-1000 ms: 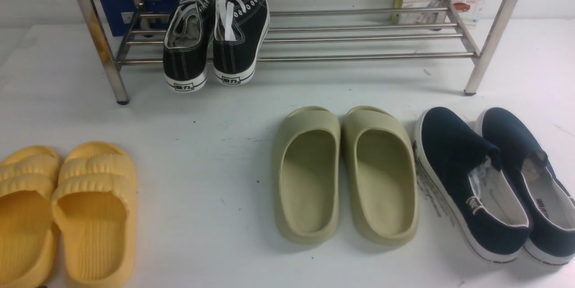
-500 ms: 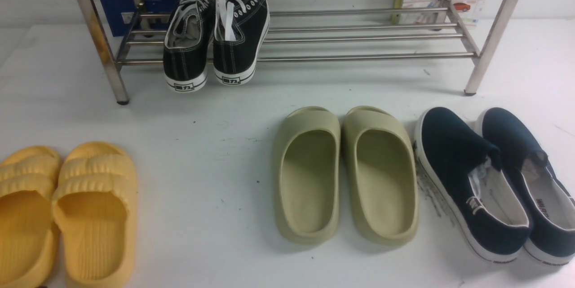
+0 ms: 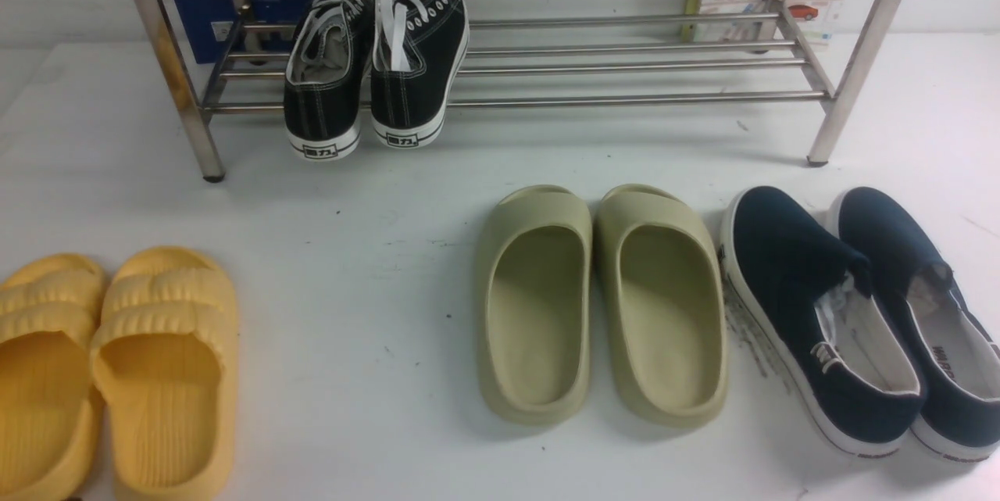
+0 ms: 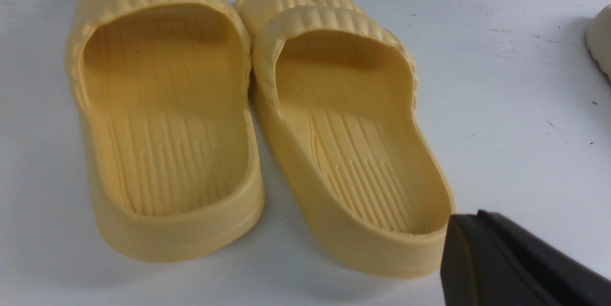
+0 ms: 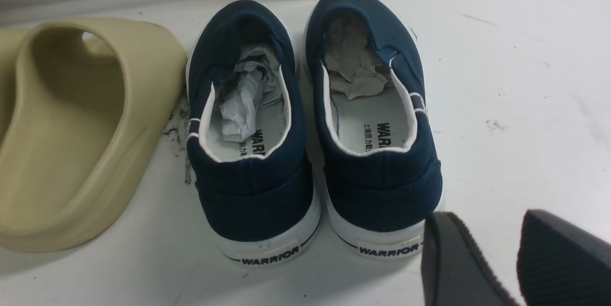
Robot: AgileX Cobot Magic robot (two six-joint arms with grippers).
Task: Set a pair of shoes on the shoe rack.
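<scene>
Left end effector (image 4: 484, 217) pressed together; right end effector (image 5: 487, 217) spread, empty. Black sneakers (image 3: 322, 106) on shoe rack's (image 3: 641, 100) lower tier, heels overhanging front rail. Risk: stray arm contact could tip or dislodge them.

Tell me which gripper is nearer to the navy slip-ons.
Right. The right gripper is just by the heels of the navy slip-ons; the left gripper is by the yellow slippers, on the rig's other side.
</scene>
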